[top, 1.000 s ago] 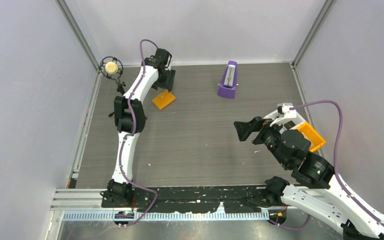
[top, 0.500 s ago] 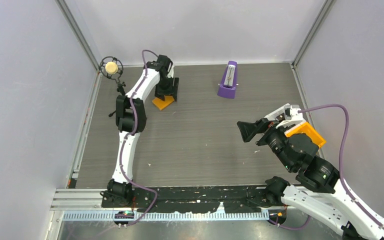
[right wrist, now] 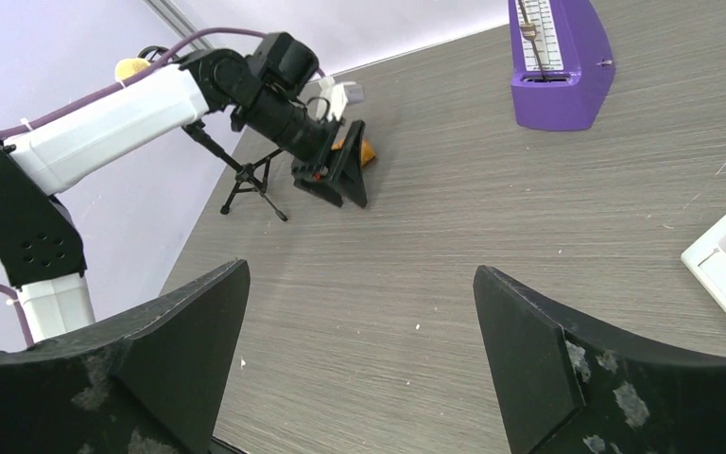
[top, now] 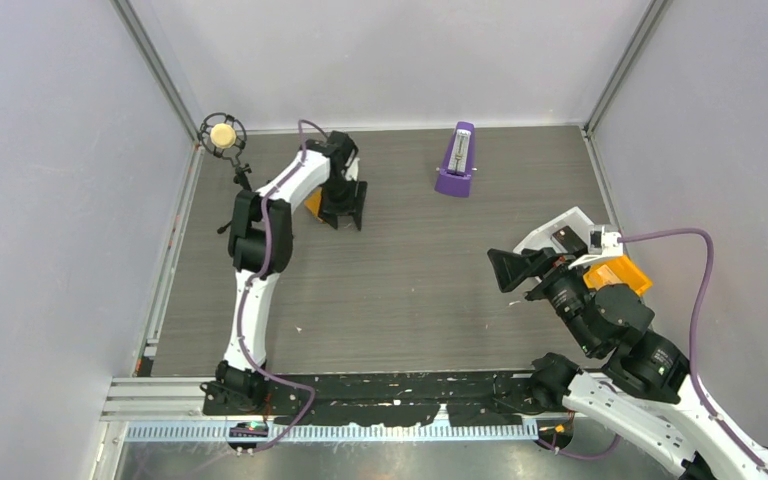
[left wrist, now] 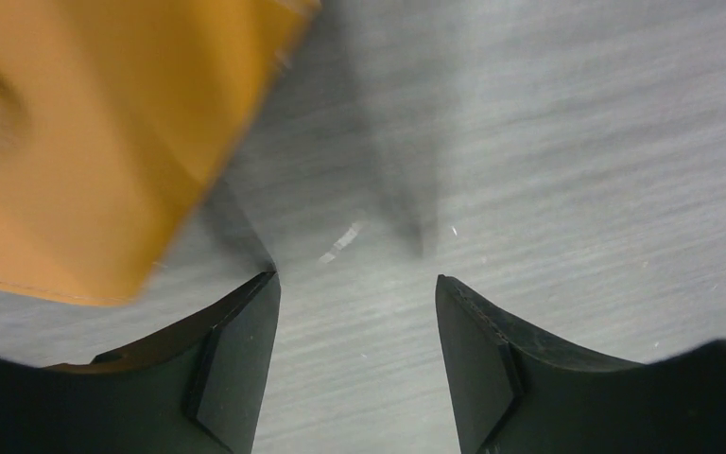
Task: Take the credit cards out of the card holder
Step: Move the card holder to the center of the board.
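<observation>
**Top view:** The left gripper stood low over the table just left of centre. A corner of the orange holder showed just beside it, on the side nearer the left wall. The right gripper hung well apart near the right edge, its jaws spread and empty. A metronome stood at the back.

**Left wrist:** The jaws were parted around bare wood only. The holder lay flat on the table outside the gap, beyond one of the fingers, and looked folded shut. No cards showed in any view, so they were presumably inside it.

**Right wrist:** The right gripper's own fingers gaped wide, facing across the table to the left gripper, with a sliver of orange behind it.

The step in hand appeared to be getting hold of the holder. Done well, the left gripper would slide sideways until its jaws straddled the holder's edge, then close on that edge. The flat holder might skid across the table, so the right gripper could brace it.
</observation>
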Tool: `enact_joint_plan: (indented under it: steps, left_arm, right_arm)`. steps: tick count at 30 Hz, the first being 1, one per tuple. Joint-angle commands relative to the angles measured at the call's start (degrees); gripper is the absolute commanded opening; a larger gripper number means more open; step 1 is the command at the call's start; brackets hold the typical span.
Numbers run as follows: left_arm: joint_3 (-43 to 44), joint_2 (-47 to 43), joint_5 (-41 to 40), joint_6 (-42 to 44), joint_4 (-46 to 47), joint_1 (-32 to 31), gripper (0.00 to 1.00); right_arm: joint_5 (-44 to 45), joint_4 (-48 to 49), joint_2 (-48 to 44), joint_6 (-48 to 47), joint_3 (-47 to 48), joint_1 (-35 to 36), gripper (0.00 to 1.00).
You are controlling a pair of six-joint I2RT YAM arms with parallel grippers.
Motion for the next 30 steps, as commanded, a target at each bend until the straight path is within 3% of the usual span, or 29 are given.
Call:
enact_joint_plan:
  steps: [1, 8, 15, 24, 30]
  left_arm:
    - [-6.05, -6.85, -0.12, -1.89, 2.83, -3.77, 0.63]
    - [-1.85, -10.43, -9.56, -3.59, 5.68, -3.21, 0.61]
    - [11.69, -3.35, -15.4, -7.02, 5.08, 1.27, 0.6]
    - [15.05, 2.43, -11.18, -13.53, 9.15, 6.76, 0.61]
    - [14.28, 4.29, -9.52, -14.74, 8.58, 7.12, 0.62]
  right_arm:
    - [2.01, 0.76, -0.68, 0.31, -0.01, 0.24, 0.97]
    - [1.4, 1.83, -0.43, -0.37, -0.5, 0.25, 0.97]
    - [1.45, 2.72, 0.1, -1.16, -0.26, 0.25, 0.97]
    - [1.47, 3.3, 2.01, -2.65, 1.14, 0.25, 0.97]
    - [1.68, 3.66, 2.73, -3.01, 1.73, 0.25, 0.97]
